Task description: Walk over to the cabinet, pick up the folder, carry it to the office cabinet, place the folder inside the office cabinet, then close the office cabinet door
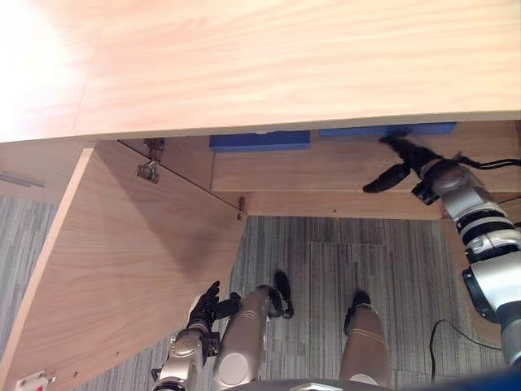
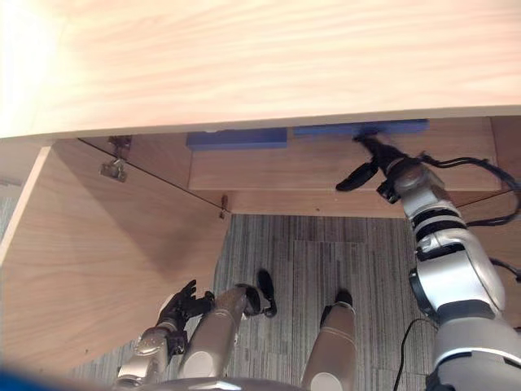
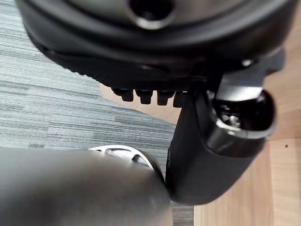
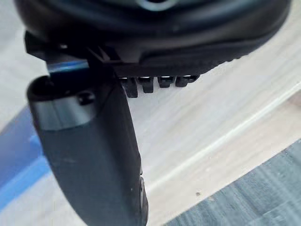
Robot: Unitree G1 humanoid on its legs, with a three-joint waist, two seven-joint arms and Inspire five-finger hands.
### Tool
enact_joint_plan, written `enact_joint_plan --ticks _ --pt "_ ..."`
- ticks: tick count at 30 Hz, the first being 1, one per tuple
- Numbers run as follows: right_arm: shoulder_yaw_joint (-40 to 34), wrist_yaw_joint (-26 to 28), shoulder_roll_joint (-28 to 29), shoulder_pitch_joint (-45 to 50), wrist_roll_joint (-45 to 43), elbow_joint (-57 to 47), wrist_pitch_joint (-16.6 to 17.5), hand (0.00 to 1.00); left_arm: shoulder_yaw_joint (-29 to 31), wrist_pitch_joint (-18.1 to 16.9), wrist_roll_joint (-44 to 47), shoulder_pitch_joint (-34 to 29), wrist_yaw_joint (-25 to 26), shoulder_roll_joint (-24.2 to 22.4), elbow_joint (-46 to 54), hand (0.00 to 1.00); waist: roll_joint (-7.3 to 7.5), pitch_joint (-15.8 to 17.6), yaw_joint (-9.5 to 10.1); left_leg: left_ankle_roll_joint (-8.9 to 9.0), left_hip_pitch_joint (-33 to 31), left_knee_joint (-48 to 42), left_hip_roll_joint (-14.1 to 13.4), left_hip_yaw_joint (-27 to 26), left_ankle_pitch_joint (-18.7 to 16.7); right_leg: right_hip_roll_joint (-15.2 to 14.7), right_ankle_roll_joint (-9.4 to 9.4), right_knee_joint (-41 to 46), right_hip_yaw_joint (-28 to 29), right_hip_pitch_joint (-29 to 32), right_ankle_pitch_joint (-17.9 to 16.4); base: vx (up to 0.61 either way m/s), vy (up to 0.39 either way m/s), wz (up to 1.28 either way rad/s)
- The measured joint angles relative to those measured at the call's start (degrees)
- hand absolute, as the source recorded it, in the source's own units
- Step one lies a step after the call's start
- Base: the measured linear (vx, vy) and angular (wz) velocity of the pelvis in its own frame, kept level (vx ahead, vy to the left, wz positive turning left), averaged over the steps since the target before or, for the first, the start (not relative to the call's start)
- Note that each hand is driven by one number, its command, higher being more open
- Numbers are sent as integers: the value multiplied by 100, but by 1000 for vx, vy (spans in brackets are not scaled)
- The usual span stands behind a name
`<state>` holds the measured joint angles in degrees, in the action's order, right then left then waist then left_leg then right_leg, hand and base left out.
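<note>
Folder at the back edge of the shelf, inside the office cabinet. Right hand beside it, fingers straight and apart (likely letting go). Left hand loose by open door, for shutting.

The right arm extends forward to the far right, with its wrist raised. The right hand points away from the body, fingers straight and thumb splayed toward the left. The left arm hangs low at near left. The left hand is relaxed, fingers loosely spread.
</note>
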<state>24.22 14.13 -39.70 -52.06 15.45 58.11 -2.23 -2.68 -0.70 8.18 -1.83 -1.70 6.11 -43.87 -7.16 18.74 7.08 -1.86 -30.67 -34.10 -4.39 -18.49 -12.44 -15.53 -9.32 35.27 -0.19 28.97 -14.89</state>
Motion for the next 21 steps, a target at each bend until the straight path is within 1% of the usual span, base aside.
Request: enact_joint_plan --ticks 3,6,12,13,15,19,21 --pt "0 -143 137 59 751 -1 26 100 -112 2 1 9 -71 -31 31 100 -3 -45 7 -20 25 105 1 -68 20 15 -8 -116 31 -1 82 7 40 -7" --pt "-52 -247 222 166 1165 -111 34 100 -140 12 0 16 -107 -96 31 100 -2 -54 9 -31 90 168 7 -151 29 21 -27 -186 103 -19 119 29 39 -13" --pt "-299 -294 448 410 1449 -119 58 100 -161 30 -71 22 -140 -199 -23 100 8 -130 -4 27 302 307 -6 -170 68 60 -17 -332 94 -224 141 69 8 -4" --pt "-305 -294 482 431 1609 -120 86 100 -164 37 -113 22 -142 -213 -25 100 7 -137 -8 50 355 358 -8 -183 83 67 -8 -353 98 -252 146 55 -13 -4" --pt "-352 -293 534 492 1610 -115 82 100 -164 88 -121 22 -144 -224 -31 100 5 -138 -14 99 449 411 -10 -183 112 75 18 -421 79 -358 164 52 -14 -2" --pt "-529 -292 612 684 1607 -123 85 100 -158 125 -125 22 -142 -232 -76 100 5 -141 -10 141 668 557 -9 -182 137 89 44 -543 40 -578 182 24 -13 -2" --pt "-550 -291 685 818 1600 -155 66 100 -140 124 -134 30 -142 -241 -145 100 8 -157 -13 174 823 721 -14 -181 210 129 68 -734 10 -751 268 17 -18 -5"
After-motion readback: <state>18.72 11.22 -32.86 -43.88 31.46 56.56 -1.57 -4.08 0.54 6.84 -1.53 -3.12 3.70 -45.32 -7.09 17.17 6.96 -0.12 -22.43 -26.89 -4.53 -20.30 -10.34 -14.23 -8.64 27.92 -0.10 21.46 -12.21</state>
